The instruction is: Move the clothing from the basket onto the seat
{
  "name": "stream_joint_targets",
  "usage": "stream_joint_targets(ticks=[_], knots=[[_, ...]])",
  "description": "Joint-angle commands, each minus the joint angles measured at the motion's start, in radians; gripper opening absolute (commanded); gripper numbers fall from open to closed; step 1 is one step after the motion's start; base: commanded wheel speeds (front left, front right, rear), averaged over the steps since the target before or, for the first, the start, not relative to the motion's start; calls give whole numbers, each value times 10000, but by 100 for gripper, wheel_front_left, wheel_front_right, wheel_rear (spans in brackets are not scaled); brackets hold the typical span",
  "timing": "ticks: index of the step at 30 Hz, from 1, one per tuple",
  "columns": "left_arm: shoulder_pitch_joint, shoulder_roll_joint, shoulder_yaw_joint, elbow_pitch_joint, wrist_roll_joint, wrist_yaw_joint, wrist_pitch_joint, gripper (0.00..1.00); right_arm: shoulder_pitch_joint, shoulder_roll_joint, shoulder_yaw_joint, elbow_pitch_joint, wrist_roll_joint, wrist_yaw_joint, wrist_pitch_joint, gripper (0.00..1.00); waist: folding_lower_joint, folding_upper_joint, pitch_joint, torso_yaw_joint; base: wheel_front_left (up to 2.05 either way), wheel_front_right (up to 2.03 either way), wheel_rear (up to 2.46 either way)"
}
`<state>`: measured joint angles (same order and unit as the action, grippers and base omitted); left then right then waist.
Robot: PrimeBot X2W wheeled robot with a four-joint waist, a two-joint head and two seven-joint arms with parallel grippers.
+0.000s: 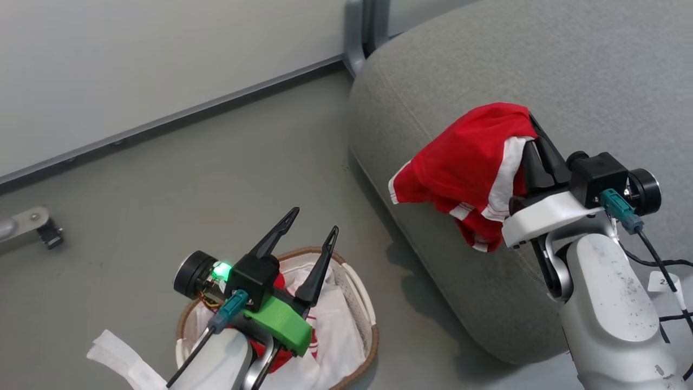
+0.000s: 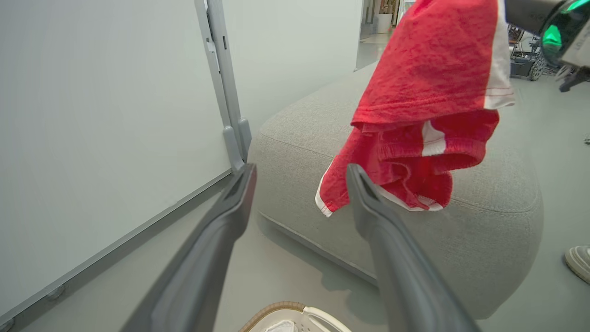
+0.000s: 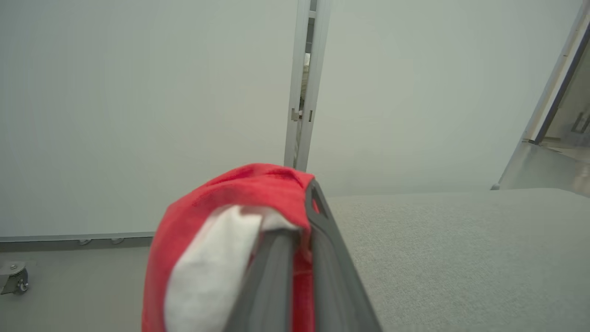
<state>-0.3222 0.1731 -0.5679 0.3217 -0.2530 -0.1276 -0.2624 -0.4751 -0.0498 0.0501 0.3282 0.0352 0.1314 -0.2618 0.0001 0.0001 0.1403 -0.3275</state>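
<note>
One shoe by seat; caster by wall; clothing gripped.

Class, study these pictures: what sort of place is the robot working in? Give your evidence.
Probably an indoor lab or office space staged like a living room: pale partition panels on metal posts, a smooth grey floor, and a grey sofa near a laundry basket.

the oval white woven basket stands on the floor, left of the large grey upholstered seat; the red white-trimmed garment hangs from the right gripper over its edge.
</note>
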Motion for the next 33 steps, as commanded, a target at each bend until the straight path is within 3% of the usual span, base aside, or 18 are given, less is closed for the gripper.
stream_joint_targets(ticks=[1,10,16,23,28,33], knots=[[-217,96,-33,-6,45,-37,-36,100,77,-14,-48,-61,23,-14,-49,0,-1,-1,856,-1101,0,0,0],[-629,257,-510,57,74,-35,-37,100,92,-16,-289,-211,163,-14,-49,0,-1,-1,1367,-1442,0,0,0],[-929,283,-863,67,157,-37,-37,100,-337,-14,-603,-72,-37,-14,-49,0,-1,-1,1672,-1011,0,0,0],[-1202,160,-1079,-72,237,-36,-37,100,-2326,-24,-1334,265,-1087,-14,-49,0,-1,-1,2266,-242,0,0,0],[-1487,66,-1240,-88,390,-36,-37,100,-4288,-645,-1882,704,-1888,-14,-49,0,-1,-1,2873,483,0,0,0],[-1954,-36,-1462,-203,483,-37,-37,100,-6217,-1774,-2453,1467,-2416,-14,-49,0,-1,-1,3740,1277,0,0,0]])
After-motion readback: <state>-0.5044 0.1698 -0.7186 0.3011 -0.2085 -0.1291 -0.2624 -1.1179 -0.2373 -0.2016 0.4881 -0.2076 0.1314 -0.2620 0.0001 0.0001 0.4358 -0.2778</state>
